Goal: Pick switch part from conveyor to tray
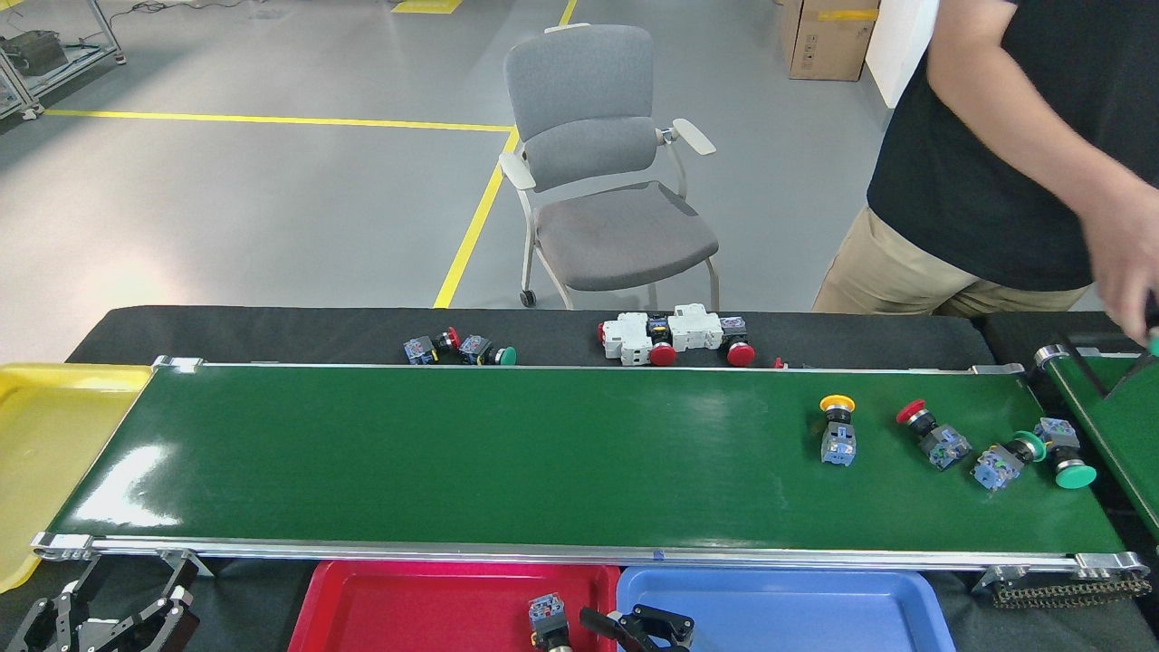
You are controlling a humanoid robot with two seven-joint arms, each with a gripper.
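Note:
The conveyor (507, 453) spans the view. Near its right end lie several switch parts: a yellow-capped one (838, 430), a red-capped one (931, 433) and two green-capped ones (1000, 462) (1064, 453). Another switch part (547, 618) with a blue body rests in the red tray (407, 607) at the bottom edge. My right gripper (636, 627) is just right of it, over the seam between the red tray and the blue tray (815, 607). It is open and holds nothing. At the bottom left, below the belt's rail, my left gripper (100, 616) is open and empty.
A yellow tray (36, 435) sits at the belt's left end. More switch parts (457, 349) and white breakers (670, 333) lie on the black cloth behind the belt. A person's blurred hand (1123, 263) hovers over a second green belt (1123, 426). A grey chair (602, 172) stands behind.

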